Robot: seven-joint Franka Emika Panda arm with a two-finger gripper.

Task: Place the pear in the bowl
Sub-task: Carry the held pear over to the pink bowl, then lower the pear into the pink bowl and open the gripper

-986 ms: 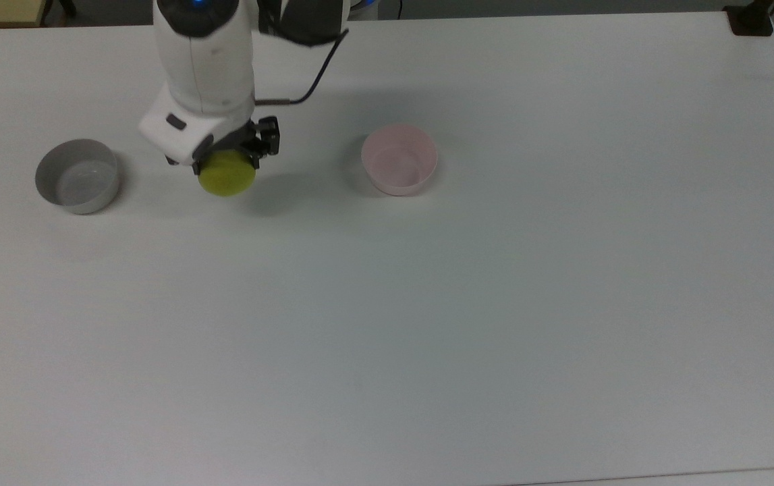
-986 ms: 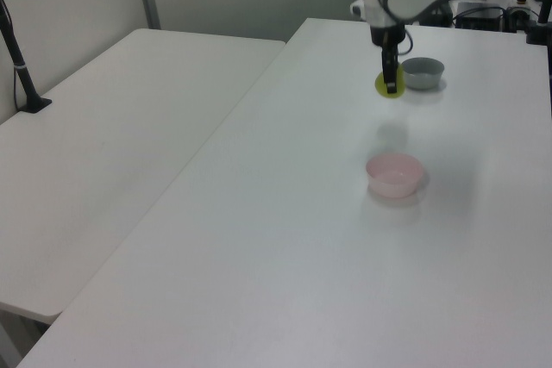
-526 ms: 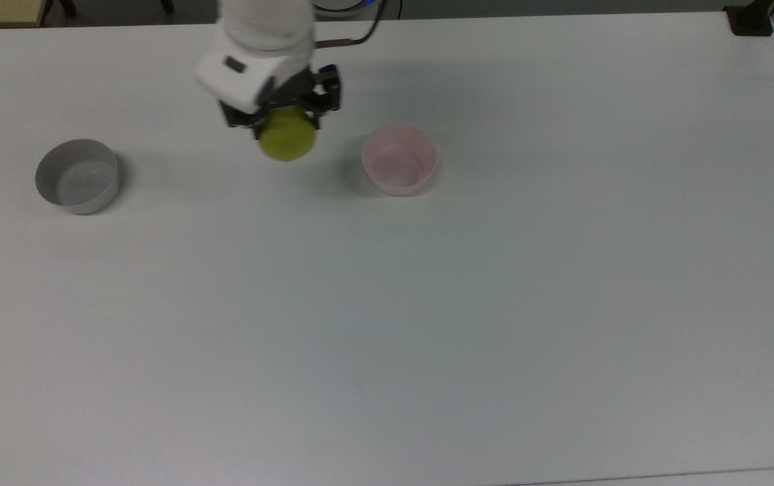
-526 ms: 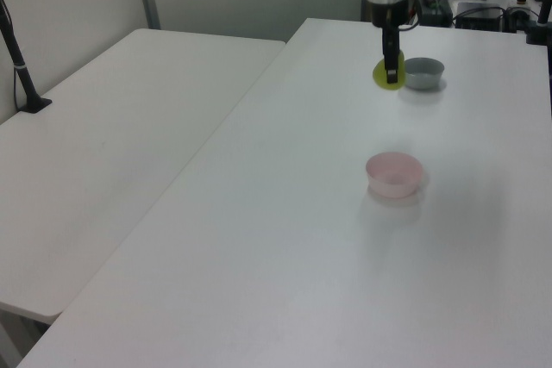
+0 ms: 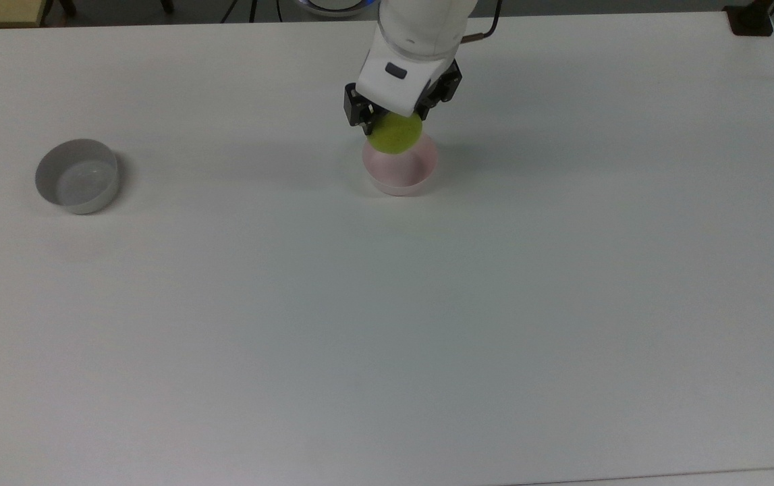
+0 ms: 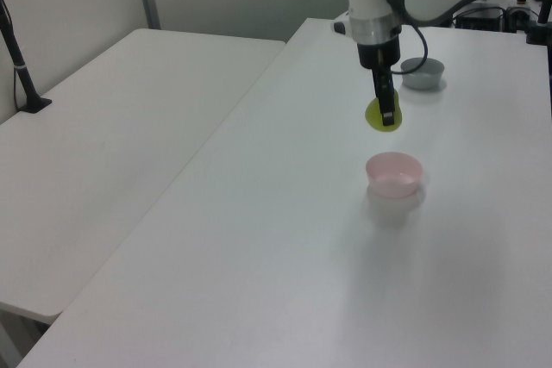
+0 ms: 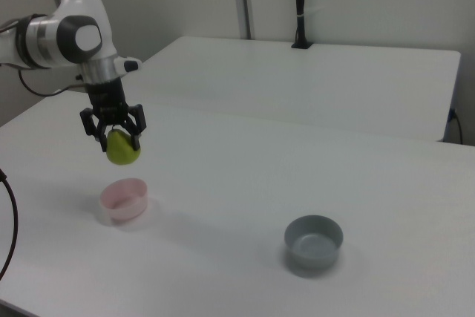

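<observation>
**Pear held aloft above the pink bowl**

Your white Panda arm's jaws [image 5: 395, 125] are clamped on the small yellow-green speckled pear [image 5: 395, 133], one dark finger on either side of the fruit, which hangs clear of the white desk [image 5: 387, 304]. In the top view the pear overlaps the far rim of the small round pale pink plastic bowl [image 5: 400, 172], covering part of its opening. The right view gives you the height: the pear [image 7: 122, 148] hangs in the air above the pink bowl [image 7: 125, 200], apart from it, with a clear gap between the bottom of the fruit and the rim. There the jaws [image 7: 115, 130] grip the pear near its upper part, and the broad end points down.

In the left view the jaws [image 6: 385, 114] point straight down from the arm's wrist, and the pear [image 6: 380, 116] shows as a yellow-green patch behind the dark finger. The pink bowl [image 6: 394, 173] stands below it in the left view, upright on the desk and with nothing in it.

The small round grey bowl [image 5: 77, 175] stands well apart from the pink one, far toward the top view's left. You find the same grey bowl [image 7: 314, 242] on the right view's right and, in the left view, at the far end of the desk [image 6: 423, 73] behind the arm. It too is upright and open.

A second white desk [image 6: 103, 161] stands beside the first, on the left view's left. A dark pole [image 7: 299, 5] rises from its far edge in the right view.
</observation>
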